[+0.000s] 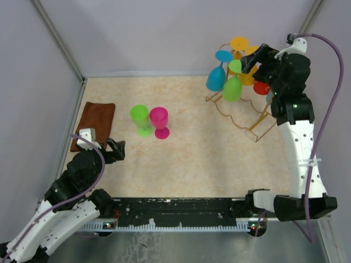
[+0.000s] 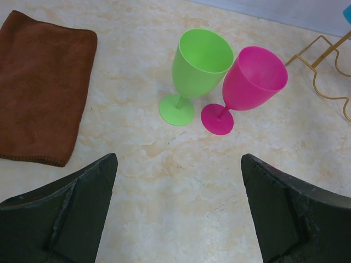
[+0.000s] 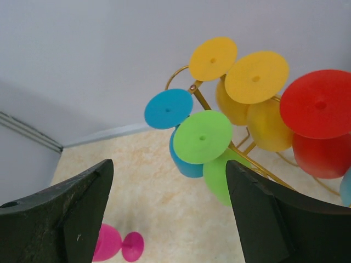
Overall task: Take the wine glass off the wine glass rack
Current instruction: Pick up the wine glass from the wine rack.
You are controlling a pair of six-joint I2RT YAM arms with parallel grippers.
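The golden wire wine glass rack [image 1: 244, 112] stands at the back right, and its rail shows in the right wrist view [image 3: 204, 103]. Several glasses hang on it upside down: blue [image 1: 215, 79], green [image 1: 232, 89], yellow [image 1: 239, 44] and red [image 1: 261, 87]. My right gripper [image 1: 251, 61] is open and empty, high beside the rack top. In its wrist view the gripper [image 3: 168, 174] points at the green glass's foot [image 3: 202, 137] and the blue foot [image 3: 168, 108], apart from both. My left gripper [image 1: 115, 149] is open and empty, well above the table at the near left [image 2: 178, 164].
A green glass [image 1: 140, 118] and a pink glass [image 1: 159, 121] stand upright side by side mid-table; they also show in the left wrist view, green [image 2: 198, 63] and pink [image 2: 252, 82]. A brown cloth [image 1: 94, 125] lies at the left. Walls enclose the back and sides.
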